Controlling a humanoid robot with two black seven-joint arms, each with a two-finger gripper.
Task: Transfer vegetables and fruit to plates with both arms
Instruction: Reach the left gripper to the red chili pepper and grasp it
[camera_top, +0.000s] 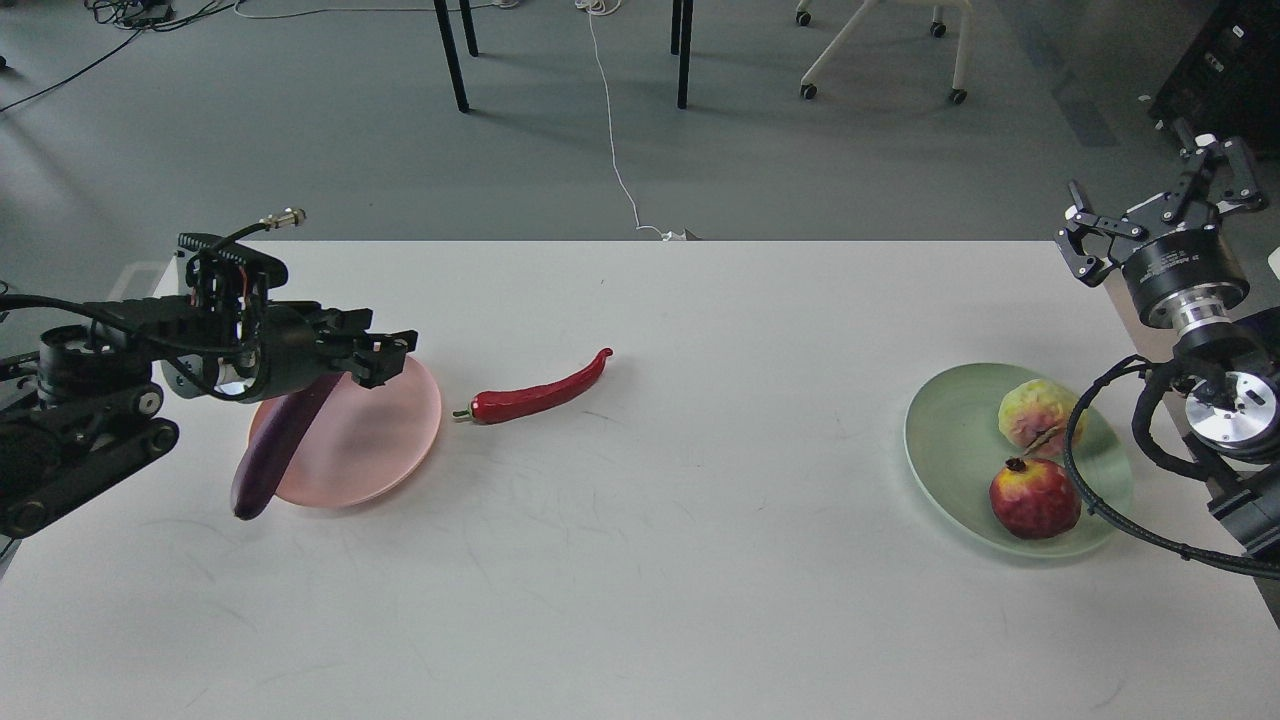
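My left gripper is partly open above the upper end of the purple eggplant. The eggplant lies slanted down to the left, over the near-left edge of the pale pink plate. The red chili lies on the table just right of the pink plate. The pale green plate at the right holds the bumpy yellow-green fruit and the dark red fruit. My right gripper is open and empty, raised beyond the table's right far corner.
The white table spans the view; its far edge runs across the upper middle. Black cables of my right arm loop over the green plate's right rim. Chair legs and a white cord are on the floor beyond.
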